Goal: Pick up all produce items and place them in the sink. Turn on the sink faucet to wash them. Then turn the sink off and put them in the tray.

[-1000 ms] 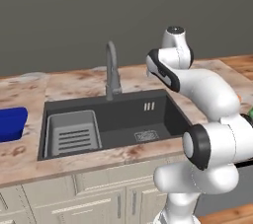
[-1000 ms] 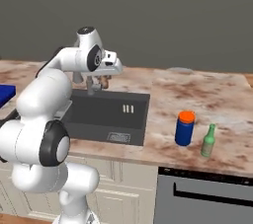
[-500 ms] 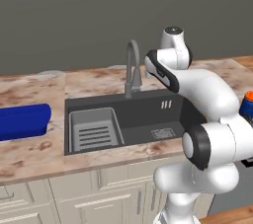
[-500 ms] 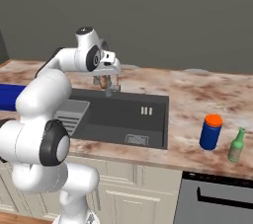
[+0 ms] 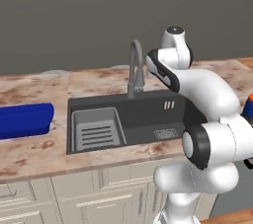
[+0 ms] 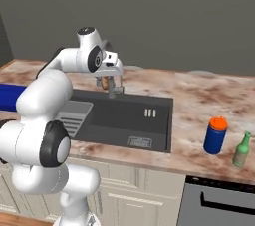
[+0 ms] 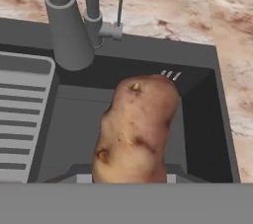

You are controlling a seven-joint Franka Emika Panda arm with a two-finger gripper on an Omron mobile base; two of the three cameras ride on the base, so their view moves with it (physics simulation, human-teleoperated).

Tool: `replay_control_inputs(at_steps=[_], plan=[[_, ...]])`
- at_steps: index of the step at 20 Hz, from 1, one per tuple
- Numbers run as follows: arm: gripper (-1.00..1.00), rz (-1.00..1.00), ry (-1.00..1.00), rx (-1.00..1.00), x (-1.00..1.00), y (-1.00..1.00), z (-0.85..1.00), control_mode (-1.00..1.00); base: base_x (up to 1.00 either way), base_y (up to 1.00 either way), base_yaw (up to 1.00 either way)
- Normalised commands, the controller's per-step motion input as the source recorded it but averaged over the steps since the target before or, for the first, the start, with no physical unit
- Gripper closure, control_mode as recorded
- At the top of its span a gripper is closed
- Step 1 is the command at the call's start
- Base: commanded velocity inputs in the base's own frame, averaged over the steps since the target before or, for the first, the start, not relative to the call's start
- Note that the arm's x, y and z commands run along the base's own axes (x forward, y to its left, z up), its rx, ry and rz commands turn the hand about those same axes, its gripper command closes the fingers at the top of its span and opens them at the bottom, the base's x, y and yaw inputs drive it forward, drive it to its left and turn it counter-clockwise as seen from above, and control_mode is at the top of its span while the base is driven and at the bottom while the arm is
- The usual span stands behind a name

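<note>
While the arm bends over the sink (image 6: 149,101), pincer (image 6: 105,82) pointing down, closed on the potato (image 7: 134,129), beside the faucet (image 5: 135,67)

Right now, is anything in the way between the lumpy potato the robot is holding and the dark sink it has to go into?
Nothing visible blocks it. The lumpy orange-brown potato hangs in the end effector over the dark grey sink. The tall grey metal faucet stands beside it, and the light grey slatted rack lies off to one side.
</note>
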Motion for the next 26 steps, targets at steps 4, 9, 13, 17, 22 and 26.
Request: replay_control_inputs(at_steps=[4,9,13,17,22,26], plan=[[1.0,0.0,0.0,0.0,0.0,0.0,0.0,1.0,0.38,-0.03,0.09],[1.0,0.0,0.0,0.0,0.0,0.0,0.0,1.0,0.23,-0.23,0.05],[1.0,0.0,0.0,0.0,0.0,0.0,0.0,1.0,0.23,-0.27,0.04],[1.0,0.0,0.0,0.0,0.0,0.0,0.0,1.0,0.31,-0.26,0.01],[1.0,0.0,0.0,0.0,0.0,0.0,0.0,1.0,0.36,-0.18,0.0],[1.0,0.0,0.0,0.0,0.0,0.0,0.0,1.0,0.34,-0.08,0.0]])
